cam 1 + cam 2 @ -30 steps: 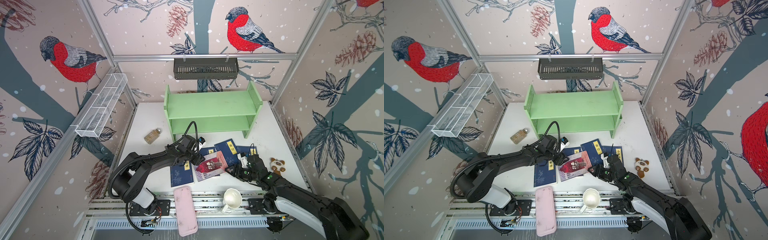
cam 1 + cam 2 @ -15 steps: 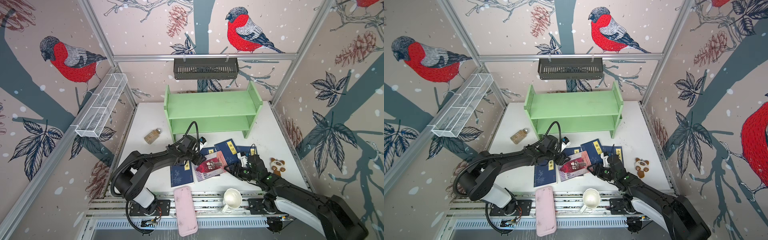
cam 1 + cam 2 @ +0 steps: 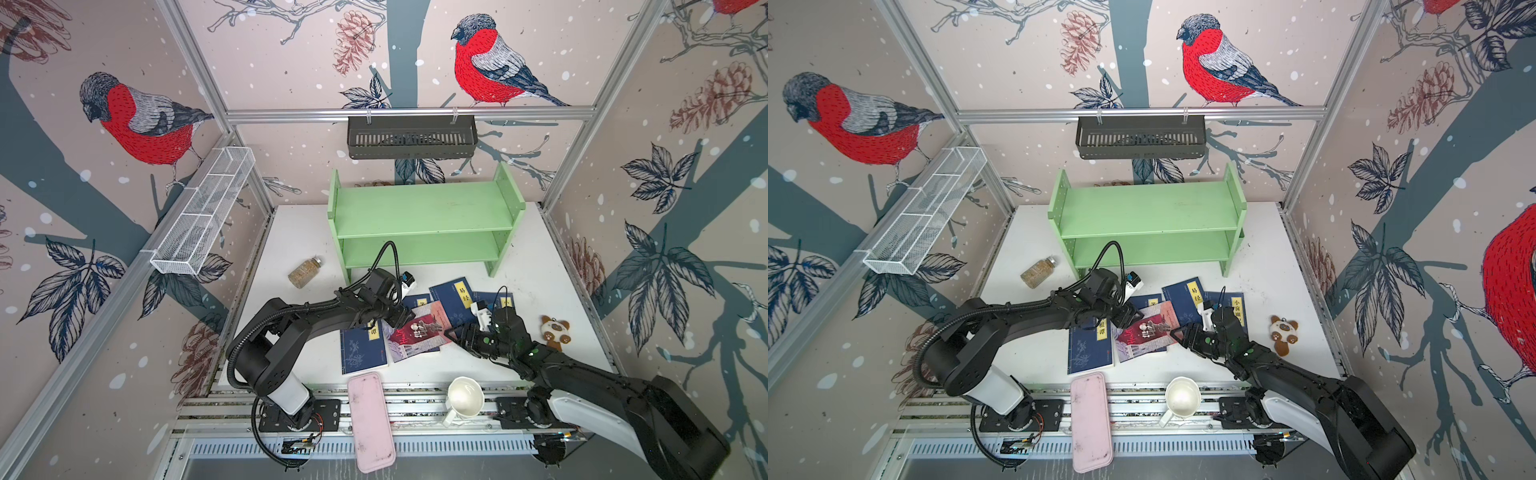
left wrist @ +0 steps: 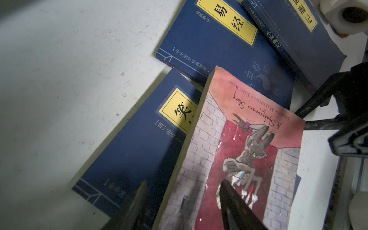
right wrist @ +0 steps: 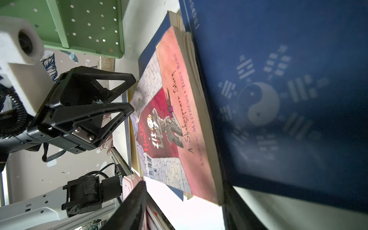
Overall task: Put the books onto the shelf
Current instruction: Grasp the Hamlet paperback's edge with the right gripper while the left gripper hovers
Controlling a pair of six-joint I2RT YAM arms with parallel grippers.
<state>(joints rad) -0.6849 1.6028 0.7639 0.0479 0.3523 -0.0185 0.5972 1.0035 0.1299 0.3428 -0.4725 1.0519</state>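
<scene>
1. Near edge of the table (image 3: 291, 340): a flat pink case (image 3: 370, 419), oblong with rounded corners and a scuffed surface, overhangs the edge. Beside it stands a glossy white mug (image 3: 465, 397), mouth up.
2. The books (image 3: 1187, 299) are five thin paperbacks fanned and overlapping on the matt white table, between its near edge and its middle. Four navy books (image 3: 362, 347) carry yellow title labels. The red-and-grey book (image 3: 419, 334), with a painted brick-wall cover and yellowed page edges, lies across the middle ones.
3. Left gripper (image 3: 401, 320): black, open-frame triangular fingers. In the left wrist view its jaws stand partly apart and straddle one edge of the red-and-grey book (image 4: 249, 139), one finger over the cover and one over the navy book below. Nothing is clamped.
4. Right gripper (image 3: 455, 334): the jaws are likewise partly apart. In the right wrist view the opposite corner of the red-and-grey book (image 5: 169, 119) lies between the fingers; whether they touch it cannot be told.
5. Towards the right edge lies a small brown-and-white plush toy (image 3: 555, 330). Towards the left edge lies a clear jar (image 3: 305, 272) of brown grains, on its side.
6. Far edge: the shelf (image 3: 424, 212), light green painted wood with two flat tiers between upright, peg-holed side panels. It stands behind the books.
7. Above the table hang a black slotted basket (image 3: 411, 137) on the back rail and a white wire mesh basket (image 3: 203, 216) on the left rail.
</scene>
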